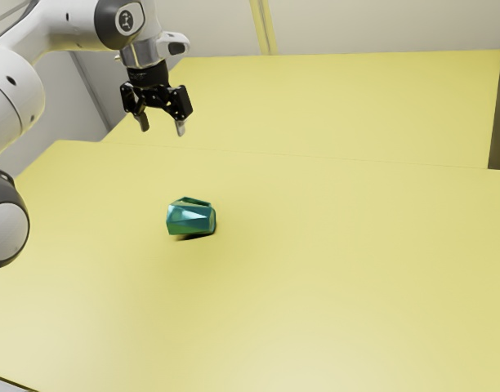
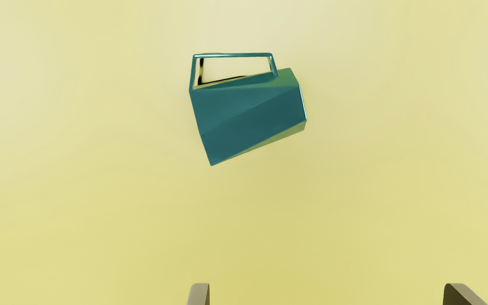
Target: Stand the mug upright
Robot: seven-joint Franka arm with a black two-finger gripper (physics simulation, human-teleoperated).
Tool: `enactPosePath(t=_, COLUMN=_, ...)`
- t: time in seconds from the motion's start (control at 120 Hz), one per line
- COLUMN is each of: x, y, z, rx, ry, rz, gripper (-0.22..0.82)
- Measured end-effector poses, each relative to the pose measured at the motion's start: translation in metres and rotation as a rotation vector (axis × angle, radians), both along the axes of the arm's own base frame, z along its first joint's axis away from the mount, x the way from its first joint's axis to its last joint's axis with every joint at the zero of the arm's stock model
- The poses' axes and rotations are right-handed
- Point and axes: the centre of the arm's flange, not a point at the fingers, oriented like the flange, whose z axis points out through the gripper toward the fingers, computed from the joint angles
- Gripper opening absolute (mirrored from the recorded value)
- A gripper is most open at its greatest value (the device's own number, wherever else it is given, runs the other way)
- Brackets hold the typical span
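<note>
Exterior view's left: faceted teal mug [image 1: 190, 220] lay sideways; our black two-finger gripper [image 1: 162, 130] hung open; we favoured gripping squarely, tilting slowly.

The mug [image 2: 248, 110] is glossy teal, with flat, angular facets, a body narrowing toward one end and a squared, open loop of a handle [image 2: 233, 55]. It lies on its side on the yellow tabletop [image 1: 332, 278], in from the edges, toward the corner at the exterior view's upper left.
</note>
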Motion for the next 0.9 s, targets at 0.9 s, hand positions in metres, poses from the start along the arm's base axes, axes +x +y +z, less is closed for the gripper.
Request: enactPosePath(t=0.9, x=-0.030, y=0.092, z=-0.106, rx=-0.282, ry=0.040, rz=0.161, gripper=0.60)
